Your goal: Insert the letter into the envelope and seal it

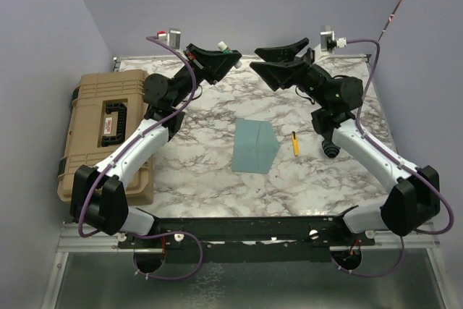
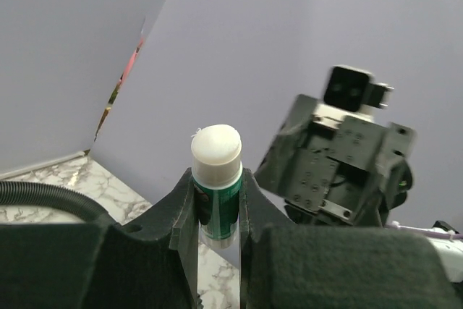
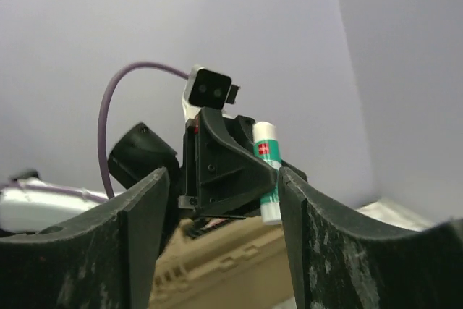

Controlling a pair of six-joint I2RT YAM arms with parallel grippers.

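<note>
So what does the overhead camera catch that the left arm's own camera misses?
Only overhead: the teal envelope lying flat on the marble table, a small yellow item beside it, and a tan case on the left. Only the left wrist view: a close look at the glue stick, its white cap still on above a green label. Both: the left claw gripping that stick, raised opposite the open right claw, plus marble and lilac walls.
</note>
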